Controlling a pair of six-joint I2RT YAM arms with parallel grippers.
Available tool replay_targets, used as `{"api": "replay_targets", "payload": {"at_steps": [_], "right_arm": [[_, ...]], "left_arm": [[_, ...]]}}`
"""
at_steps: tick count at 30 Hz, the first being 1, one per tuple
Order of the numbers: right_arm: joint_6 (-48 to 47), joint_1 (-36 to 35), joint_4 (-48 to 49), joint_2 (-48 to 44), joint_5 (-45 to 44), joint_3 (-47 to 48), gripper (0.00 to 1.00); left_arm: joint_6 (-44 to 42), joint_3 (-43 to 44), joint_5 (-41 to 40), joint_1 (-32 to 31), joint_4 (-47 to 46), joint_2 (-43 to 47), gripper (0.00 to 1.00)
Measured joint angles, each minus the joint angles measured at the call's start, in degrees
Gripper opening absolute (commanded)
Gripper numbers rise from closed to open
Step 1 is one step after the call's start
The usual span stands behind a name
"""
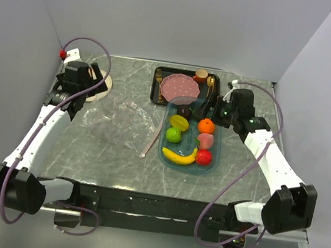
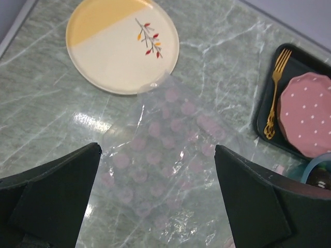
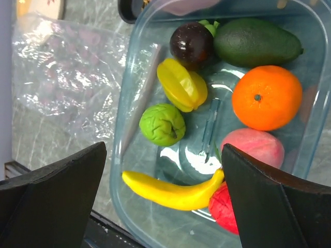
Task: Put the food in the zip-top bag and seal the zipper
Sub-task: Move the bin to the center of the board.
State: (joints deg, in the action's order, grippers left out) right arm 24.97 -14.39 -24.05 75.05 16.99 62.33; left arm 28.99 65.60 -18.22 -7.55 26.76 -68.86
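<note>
Food [image 1: 189, 138] lies all together in the translucent blue tray [image 1: 169, 113] on the right half of the desk [image 1: 116, 166]. You can count a banana [image 3: 173, 191] along the near edge and a strawberry [image 3: 225, 209] at its tip. Behind them are a peach [image 3: 253, 147], an orange [image 3: 266, 97], a lime [image 3: 162, 124] and a starfruit [image 3: 182, 85]. A dark plum [image 3: 190, 44] and an avocado [image 3: 257, 42] sit at the far end.

Your zip-top bag [image 1: 119, 120] lies flat and crinkled on the desk, empty, between the blue tray and a cream plate [image 2: 121, 46]. One corner of the bag rests on that plate's rim. The zipper [image 1: 149, 141] is the pale pink strip along the bag's right edge, just beside the tray's left wall.

Your left hand [image 2: 158, 150] hovers over the bag with its fingers spread fully apart and nothing between them. Your right hand [image 3: 164, 150] hangs above the fruit, its fingers just as wide, with the lime and banana in the gap below; it grips none of them.

Behind the blue tray, a black tray [image 1: 157, 86] carries a pink dotted plate [image 2: 310, 113] and a gold fork [image 2: 275, 88].
</note>
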Motion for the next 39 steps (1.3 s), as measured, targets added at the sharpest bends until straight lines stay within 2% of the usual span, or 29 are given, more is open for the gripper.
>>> {"api": "replay_targets", "payload": {"at_steps": [6, 11, 19, 23, 28, 31, 35, 39], "right_arm": [[-1.73, 0.26, -1.53, 8.90, -2.95, 1.16, 1.00], [-1.84, 1.51, -3.80, 10.56, -7.19, 1.25, 1.00], [-0.74, 11.87, -4.33, 12.96, -9.68, 0.92, 1.00], [-0.39, 12.76, -3.89, 13.11, -11.61, -0.31, 1.00], [0.33, 11.98, -2.29, 3.74, -7.54, -3.65, 1.00], [0.96, 9.05, 0.70, 0.24, -4.09, -3.48, 1.00], [1.62, 5.84, 5.44, 2.32, 2.05, -4.85, 1.00], [2.05, 5.73, 5.90, 7.69, 3.08, -7.15, 1.00]], "left_arm": [[0.68, 0.85, 1.42, 0.02, 2.58, -4.11, 0.99], [1.22, 0.61, 4.26, 0.07, 3.54, -6.43, 0.99], [2.21, -2.47, 10.91, 0.09, 0.81, -6.49, 0.99], [2.32, -3.13, 13.00, 0.09, 0.46, -6.62, 0.99], [2.29, -3.13, 13.57, 0.09, 0.28, -6.78, 0.99], [2.49, -3.13, 13.86, 0.09, -0.15, -6.80, 0.99], [4.33, -3.26, 13.92, 0.09, -0.92, -6.58, 0.99], [4.87, -3.91, 14.40, 0.09, -2.25, -4.52, 0.99]]}}
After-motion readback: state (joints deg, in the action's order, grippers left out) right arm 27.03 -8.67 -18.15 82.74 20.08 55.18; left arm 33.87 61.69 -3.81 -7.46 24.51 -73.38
